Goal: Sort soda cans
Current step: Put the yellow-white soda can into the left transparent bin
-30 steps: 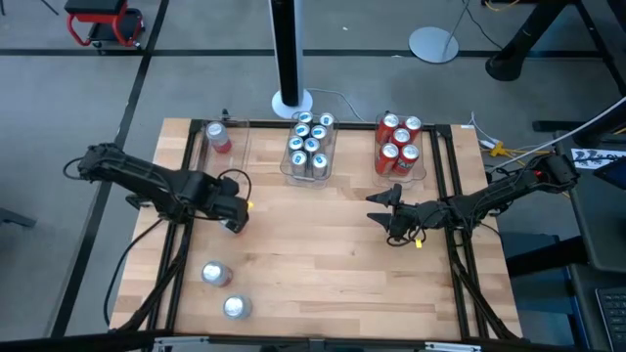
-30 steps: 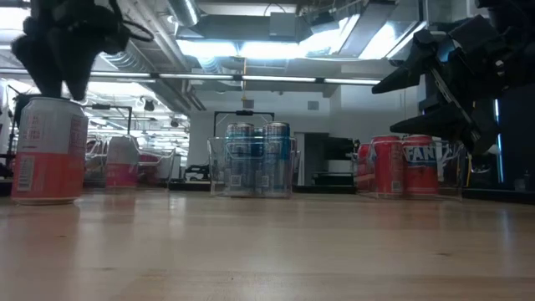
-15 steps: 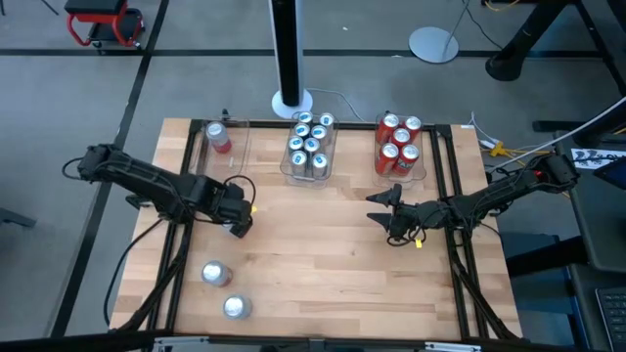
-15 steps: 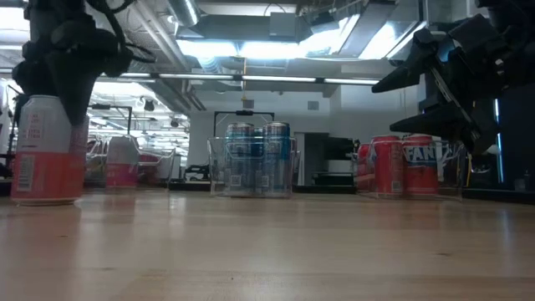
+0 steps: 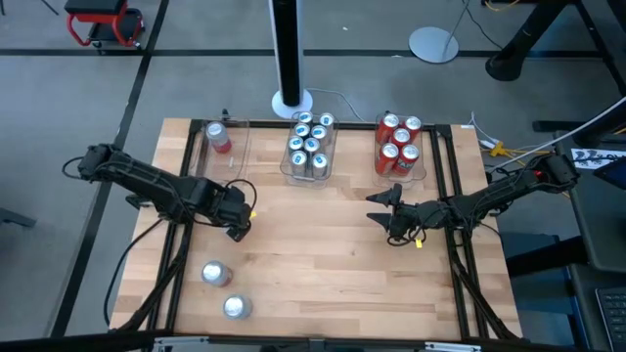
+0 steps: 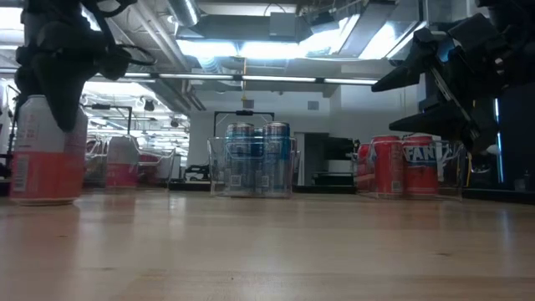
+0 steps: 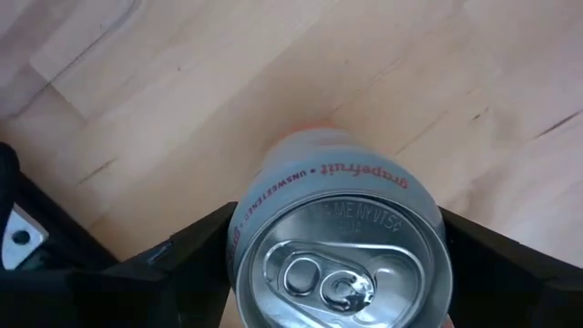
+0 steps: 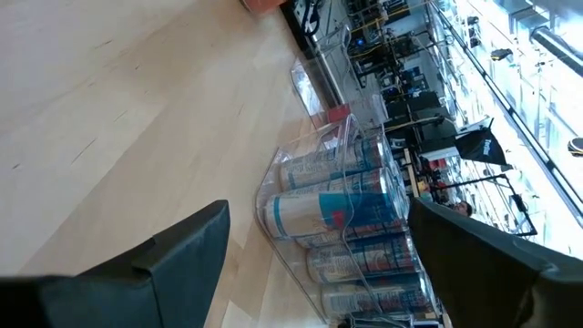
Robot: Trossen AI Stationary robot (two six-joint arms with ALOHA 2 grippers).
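Note:
A silver-and-pink grapefruit can (image 7: 342, 264) stands upright on the wooden table (image 5: 323, 244). It shows at the left of the low view (image 6: 42, 159), and the arm hides it in the high view. My left gripper (image 5: 238, 213) is down over its top (image 7: 337, 237), shut on it. My right gripper (image 5: 377, 207) hovers open above the table's right half (image 6: 393, 100), in front of the bins, touching nothing. My left gripper pinches the grapefruit can by its upper wall just below the rim (image 7: 242, 251), one finger (image 7: 196, 260) on each side. The fingers come from above, pointing down at a slight slant. The can stands upright with its base on the table.
Two more silver-topped cans (image 5: 215, 274) (image 5: 236, 307) stand near the table's near left corner. Along the far edge sit three clear bins: one pink can (image 5: 217, 137) in the left, several blue cans (image 5: 311, 147) in the middle, several red cans (image 5: 399, 147) in the right.
My left gripper has come down from above the grapefruit can until its fingers reach past the can's top. It has also edged slightly toward the table's near edge. The can has stayed standing on the table.

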